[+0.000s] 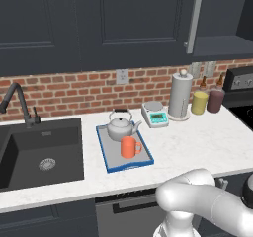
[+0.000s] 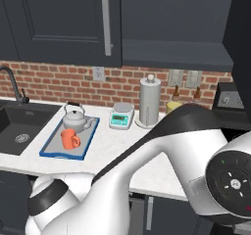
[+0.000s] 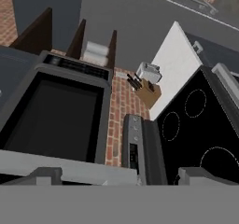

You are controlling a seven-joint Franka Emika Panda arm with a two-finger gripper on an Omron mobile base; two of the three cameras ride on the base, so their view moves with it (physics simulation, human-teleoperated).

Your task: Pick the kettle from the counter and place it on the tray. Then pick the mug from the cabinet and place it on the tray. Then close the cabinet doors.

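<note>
You will find the squat silver-grey metal kettle (image 1: 120, 127) and the small orange cylindrical mug (image 1: 130, 147) standing together on the blue-rimmed grey tray (image 1: 105, 158). The two-finger gripper (image 3: 116, 175) stands open, holding nothing.

Shiny metal kettle (image 1: 120, 127), smooth matt orange mug (image 1: 130, 147), polished marbled stone counter (image 1: 192, 142), rough brick backsplash (image 1: 74, 90)

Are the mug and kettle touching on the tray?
Cannot tell. In both base views the mug overlaps the kettle on the tray; no gap or contact shows plainly.
</note>
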